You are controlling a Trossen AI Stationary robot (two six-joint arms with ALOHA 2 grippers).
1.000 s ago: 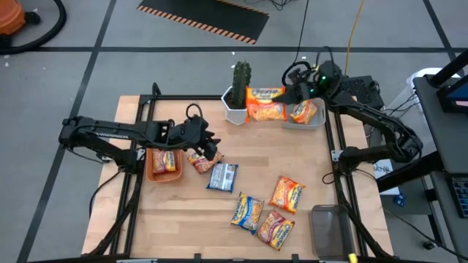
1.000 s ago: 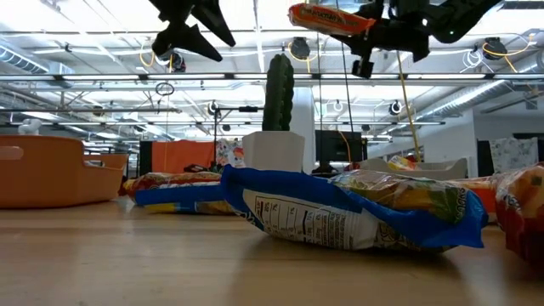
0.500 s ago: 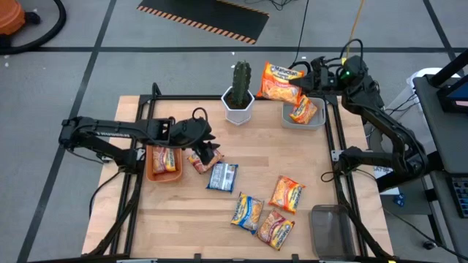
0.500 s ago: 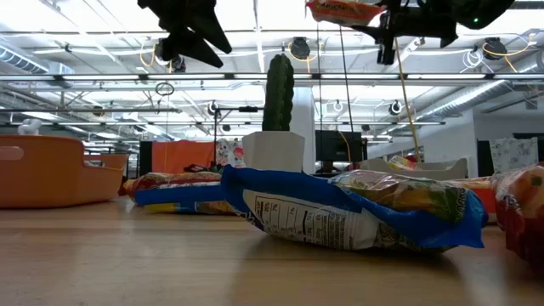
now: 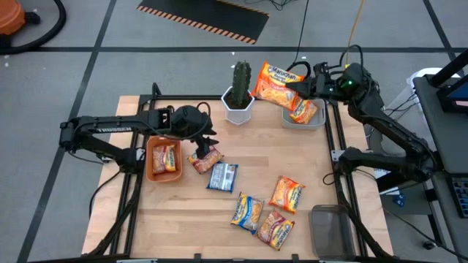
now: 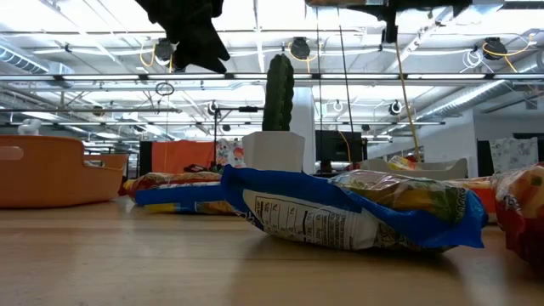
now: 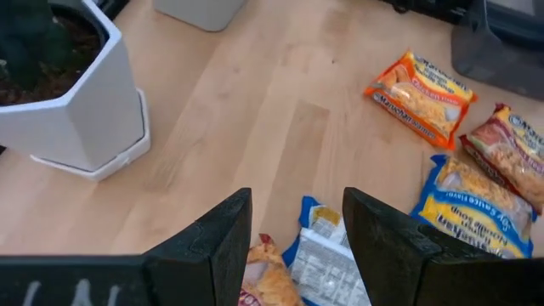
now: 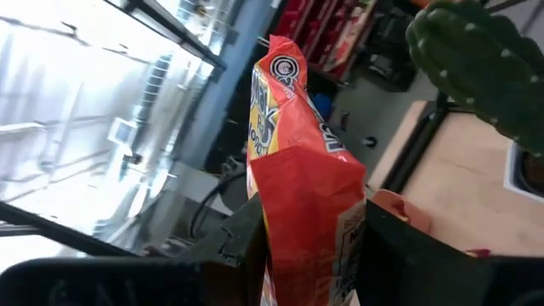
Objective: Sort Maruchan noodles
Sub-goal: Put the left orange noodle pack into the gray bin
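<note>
Noodles being sorted: one orange-red Maruchan packet (image 5: 274,82) hangs in the air, pinched by one edge in the right pincer (image 5: 298,85), which is closed on it. It sits above the far edge of the desk (image 5: 256,164), between the potted cactus (image 5: 239,91) and the grey bin (image 5: 303,115), probably lifted high so it clears the bin wall before going in. That bin already holds one orange packet (image 5: 304,110), which suggests orange-red ones gather there.

The left pincer (image 5: 202,141) hovers with its fingers apart and empty, high above a red-orange packet (image 5: 206,159) lying on the desk beside the orange bin (image 5: 163,161). It looks lined up for a grasp. The orange bin holds one red packet (image 5: 166,158) already, so this colour likely belongs there.

A blue packet (image 5: 222,176) lies just beside the red-orange one. Nearer the front, three more packets wait in a loose cluster: a blue-and-yellow packet (image 5: 247,212), an orange-yellow packet (image 5: 287,194) and a reddish packet (image 5: 275,229). A clear bin (image 5: 329,230) stands at the front right corner, seemingly unused so far.
</note>
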